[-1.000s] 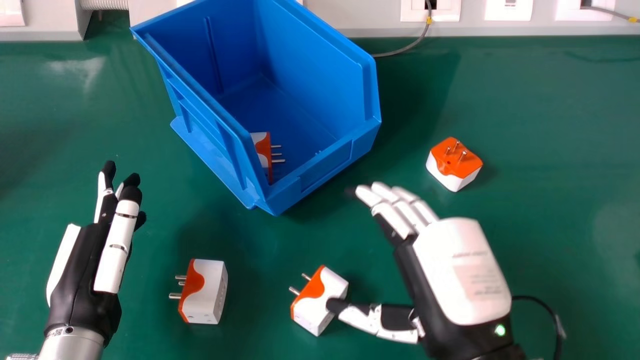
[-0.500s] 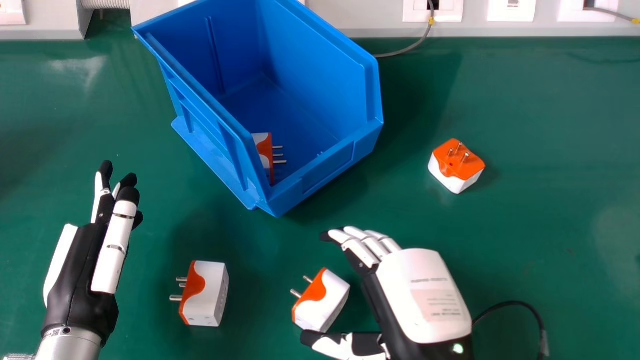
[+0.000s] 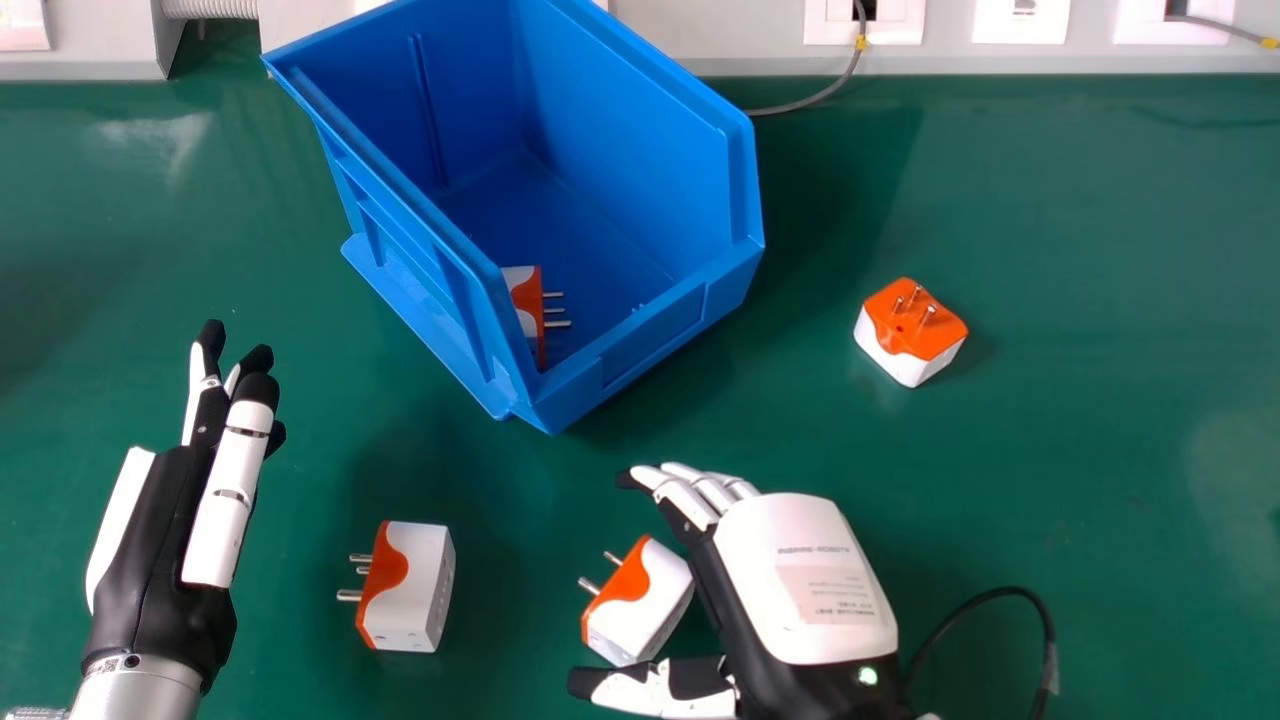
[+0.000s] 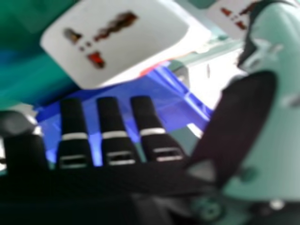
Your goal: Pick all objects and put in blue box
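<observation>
Leftward and nearer, the right hand (image 3: 800, 580) has brought its open fingers (image 3: 695, 495) beyond the three-pin adapter (image 3: 635, 605), thumb on its near side, pins pointing away from the palm; the open left hand (image 3: 180, 540) lies farther off.

Right hand view: the adapter's socket face looms beyond the fingertips, partly cut off; contact is unclear.

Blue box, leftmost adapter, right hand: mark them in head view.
Blue box (image 3: 655, 332), head view: low front wall.
Leftmost adapter (image 3: 423, 590), head view: white casing.
Right hand (image 3: 800, 560), head view: back of the hand.
</observation>
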`<state>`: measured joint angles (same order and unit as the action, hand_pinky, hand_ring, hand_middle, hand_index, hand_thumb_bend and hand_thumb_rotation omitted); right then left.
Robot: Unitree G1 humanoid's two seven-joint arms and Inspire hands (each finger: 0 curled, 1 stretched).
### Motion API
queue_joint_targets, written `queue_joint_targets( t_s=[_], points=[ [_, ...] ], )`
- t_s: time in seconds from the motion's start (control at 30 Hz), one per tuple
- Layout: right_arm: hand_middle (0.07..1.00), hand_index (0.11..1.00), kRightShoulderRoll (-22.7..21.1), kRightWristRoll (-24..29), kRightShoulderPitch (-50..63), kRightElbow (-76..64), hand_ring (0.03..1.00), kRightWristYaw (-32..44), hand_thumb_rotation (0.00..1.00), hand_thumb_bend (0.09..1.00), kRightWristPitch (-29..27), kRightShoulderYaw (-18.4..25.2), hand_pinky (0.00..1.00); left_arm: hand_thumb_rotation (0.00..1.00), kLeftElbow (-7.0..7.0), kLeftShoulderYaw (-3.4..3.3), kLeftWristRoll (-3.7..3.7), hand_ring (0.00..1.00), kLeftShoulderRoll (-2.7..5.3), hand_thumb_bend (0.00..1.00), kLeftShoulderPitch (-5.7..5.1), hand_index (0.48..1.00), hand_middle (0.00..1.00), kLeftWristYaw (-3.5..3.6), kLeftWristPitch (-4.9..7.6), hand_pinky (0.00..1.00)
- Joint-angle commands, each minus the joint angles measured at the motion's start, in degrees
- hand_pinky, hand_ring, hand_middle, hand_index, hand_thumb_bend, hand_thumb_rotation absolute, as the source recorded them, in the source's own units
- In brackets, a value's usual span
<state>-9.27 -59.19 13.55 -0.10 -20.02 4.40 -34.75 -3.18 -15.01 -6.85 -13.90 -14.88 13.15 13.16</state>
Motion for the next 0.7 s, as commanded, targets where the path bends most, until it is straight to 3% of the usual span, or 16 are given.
queue_joint_targets(
  t_s=[0.0, 0.27, 0.47, 0.67],
  points=[
    [0.827, 0.809, 0.6, -0.8, -1.3, 0.1, 0.797, 0.2, 0.46, 0.606, 0.8, -0.6, 0.69, 1.00, 1.39, -0.47, -0.74, 0.99, -0.35, 0.37, 0.17, 1.000, 0.99, 0.03, 0.51, 0.96],
    [0.827, 0.815, 0.1, -2.0, -2.3, 0.5, 0.799, 1.5, 0.45, 0.612, 3.7, -2.3, 0.69, 1.00, 2.70, -0.45, -0.76, 1.00, -0.42, 0.38, -0.32, 1.000, 0.99, 0.02, -0.20, 0.96],
    [0.829, 0.817, 0.2, -2.2, -3.6, 1.6, 0.799, 4.0, 0.42, 0.625, 5.3, -2.7, 0.70, 1.00, 1.95, -0.56, -0.95, 1.00, -0.51, 0.39, -0.01, 1.000, 0.99, 0.40, 0.31, 0.97],
    [0.823, 0.816, 0.4, -2.6, -4.6, 2.1, 0.794, 5.9, 0.40, 0.623, 7.3, -3.3, 0.70, 1.00, 2.05, -0.71, -1.19, 1.00, -0.52, 0.41, 0.05, 1.000, 0.99, 0.63, 0.07, 0.97]
  ],
)
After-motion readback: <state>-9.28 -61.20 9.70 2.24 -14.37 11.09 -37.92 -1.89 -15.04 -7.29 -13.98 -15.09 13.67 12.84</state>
